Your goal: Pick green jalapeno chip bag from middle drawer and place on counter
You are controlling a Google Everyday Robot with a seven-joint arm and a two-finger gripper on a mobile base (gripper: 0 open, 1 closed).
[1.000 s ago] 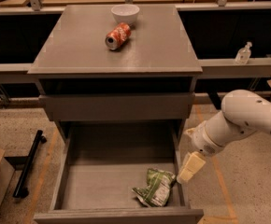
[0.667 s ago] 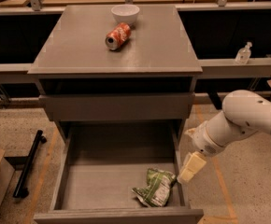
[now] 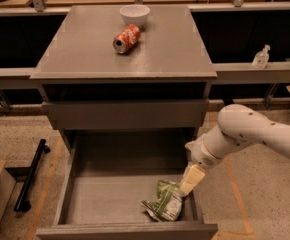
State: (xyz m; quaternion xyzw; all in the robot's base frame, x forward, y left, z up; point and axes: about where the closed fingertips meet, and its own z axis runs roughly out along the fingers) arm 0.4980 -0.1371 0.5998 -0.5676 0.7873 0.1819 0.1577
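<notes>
The green jalapeno chip bag lies crumpled on the floor of the pulled-out middle drawer, at its front right corner. My gripper hangs from the white arm at the right, just over the drawer's right wall, with its pale fingertips touching or just above the bag's upper right edge. The counter is the grey top of the cabinet above the drawer.
A red soda can lies on its side on the counter, with a white bowl behind it. A closed grey drawer front sits above the open drawer. A black bar lies on the floor at left. A clear bottle stands at right.
</notes>
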